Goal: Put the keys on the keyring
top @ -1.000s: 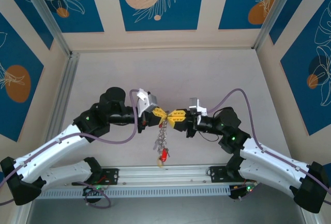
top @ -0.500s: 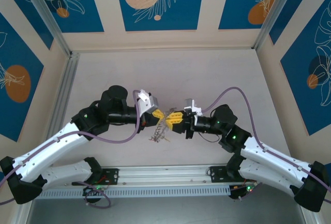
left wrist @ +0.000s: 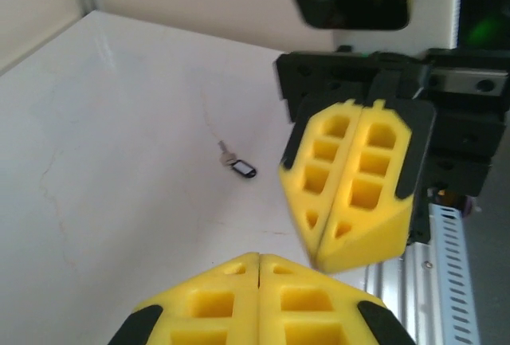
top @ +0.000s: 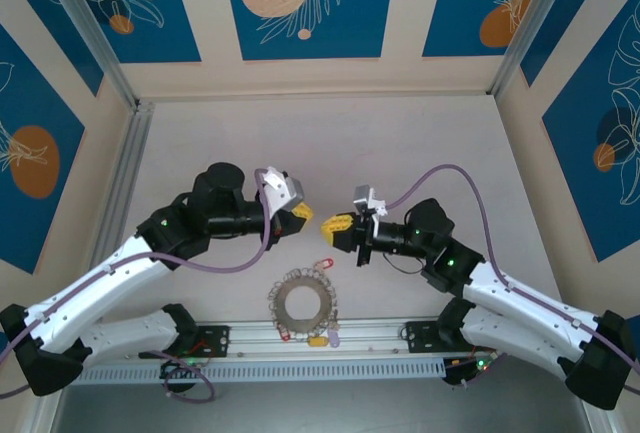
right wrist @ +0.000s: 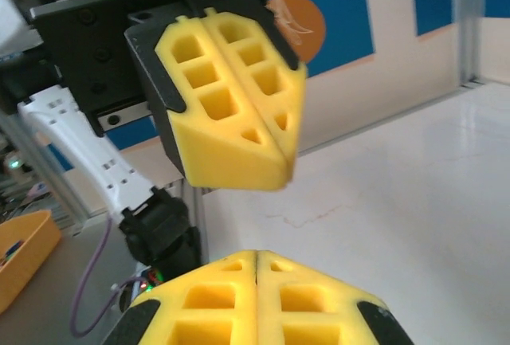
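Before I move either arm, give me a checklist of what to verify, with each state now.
1. Left gripper empty: ok, fingers shut on nothing.
2. Right gripper empty: ok, fingers shut on nothing.
3. Grippers apart: ok, tips face each other across a gap.
4. Keyring in a grip: not ok, it lies flat on the table by the near rail.
5. All keys on the keyring: not ok, one dark-tagged key lies alone on the table.
6. Keyring's other keys attached: ok, they fringe its rim.

Keyring [top: 280,303] flat on table [top: 420,143] by the front rail [top: 300,353], keys [top: 322,265] fringing its rim; left gripper [top: 303,212] and right gripper [top: 330,225] closed, empty, tips facing, slightly apart.
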{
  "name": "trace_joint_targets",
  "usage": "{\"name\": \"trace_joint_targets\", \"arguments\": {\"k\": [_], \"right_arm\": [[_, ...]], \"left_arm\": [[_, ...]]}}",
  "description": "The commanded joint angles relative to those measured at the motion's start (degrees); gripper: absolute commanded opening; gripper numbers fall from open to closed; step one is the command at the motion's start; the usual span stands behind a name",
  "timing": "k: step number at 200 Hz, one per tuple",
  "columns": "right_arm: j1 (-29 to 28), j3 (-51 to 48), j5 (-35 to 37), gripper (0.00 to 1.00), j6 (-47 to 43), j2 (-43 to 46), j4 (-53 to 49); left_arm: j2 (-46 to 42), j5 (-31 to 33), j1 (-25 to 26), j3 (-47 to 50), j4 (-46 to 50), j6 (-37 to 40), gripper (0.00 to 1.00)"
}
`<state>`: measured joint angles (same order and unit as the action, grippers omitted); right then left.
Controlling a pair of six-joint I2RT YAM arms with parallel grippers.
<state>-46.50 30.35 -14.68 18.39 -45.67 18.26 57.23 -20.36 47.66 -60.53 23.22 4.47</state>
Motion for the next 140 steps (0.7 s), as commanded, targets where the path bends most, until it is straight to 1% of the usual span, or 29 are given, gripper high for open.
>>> {"name": "trace_joint_targets", "arguments": {"k": [1, 16, 25, 34, 46, 57, 83, 105, 128, 140], "right_arm": [[3.2, -1.7, 4.0, 0.15, 4.9, 1.3, -5.3], [5.6, -1.2, 3.3, 0.29, 6.3, -0.4, -12.0], [6.2, 0.0, 3.3, 0.36, 6.3, -2.6, -16.8], [5.8, 1.3, 3.7, 0.41, 6.3, -5.1, -21.4], [4.5, 3.0, 4.8, 0.46, 6.8, -8.9, -27.1], [2.4, 4.6, 6.8, 0.47, 7.7, -12.2, -32.2], [-2.8, 6.3, 12.9, 0.47, 13.1, -16.1, -41.0], [-5.2, 5.2, 12.2, 0.47, 16.9, -16.3, -43.7], [-7.4, 2.6, 7.7, 0.45, 20.0, -15.9, -44.0], [-9.1, 0.9, 7.3, 0.45, 21.6, -15.2, -44.2]], "left_arm": [[0.2, 5.1, -4.1, 1.8, 1.9, -5.1, 0.0], [-0.6, 6.2, -7.8, 3.8, 3.0, -9.1, 0.0], [-1.4, 6.7, -10.9, 5.2, 3.4, -11.8, 0.1], [-2.1, 5.7, -14.4, 7.0, 2.8, -14.7, 0.19], [-2.3, 3.6, -18.3, 9.7, 0.9, -18.4, 0.26], [-1.8, 2.2, -19.8, 12.1, -1.2, -20.6, 0.28], [-0.2, 1.8, -19.8, 16.5, -6.1, -23.3, 0.28], [0.3, 1.3, -19.8, 18.1, -8.5, -23.7, 0.29], [0.7, 0.1, -19.8, 17.7, -8.3, -22.2, 0.3], [0.4, -0.8, -19.8, 18.0, -8.8, -21.6, 0.3]]}}
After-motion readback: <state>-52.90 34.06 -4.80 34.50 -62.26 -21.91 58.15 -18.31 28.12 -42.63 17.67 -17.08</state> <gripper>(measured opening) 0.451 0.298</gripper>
